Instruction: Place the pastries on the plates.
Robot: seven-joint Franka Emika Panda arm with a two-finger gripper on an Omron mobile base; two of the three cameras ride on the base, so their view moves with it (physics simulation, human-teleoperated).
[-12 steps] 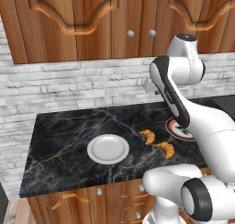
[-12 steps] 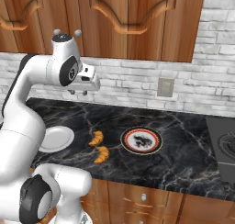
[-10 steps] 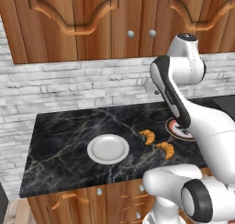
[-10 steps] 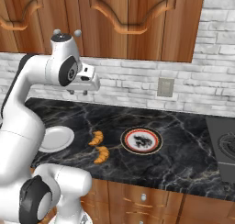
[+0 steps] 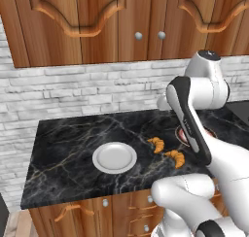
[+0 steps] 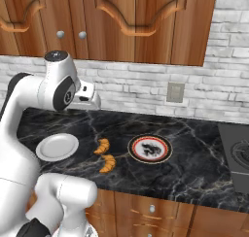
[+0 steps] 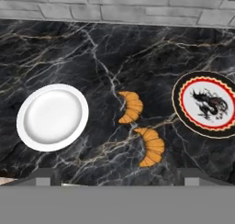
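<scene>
The claw [image 7: 117,175] hangs high above the counter [image 7: 92,48] with its two dark tips spread wide and nothing between them. Looking down along it, the nearer croissant [image 7: 151,146] lies on the bare black marble just above the gap between the tips, and the second croissant [image 7: 130,106] lies close beside it, a little further toward the wall; the two are near each other but not touching. Neither pastry sits on a plate.

In that hand view the plain white plate [image 7: 52,117] lies to the left of the croissants and the patterned plate [image 7: 206,104], white with a red and dark ring and a dark figure in its middle, lies to their right. Both plates carry nothing.

From the right base view the croissants [image 6: 102,146] [image 6: 108,163] lie between the white plate [image 6: 57,146] and the patterned plate [image 6: 150,148]. Behind the counter runs a pale brick wall [image 6: 146,88] with a socket plate [image 6: 175,92], under wooden cabinets [image 6: 121,22].
</scene>
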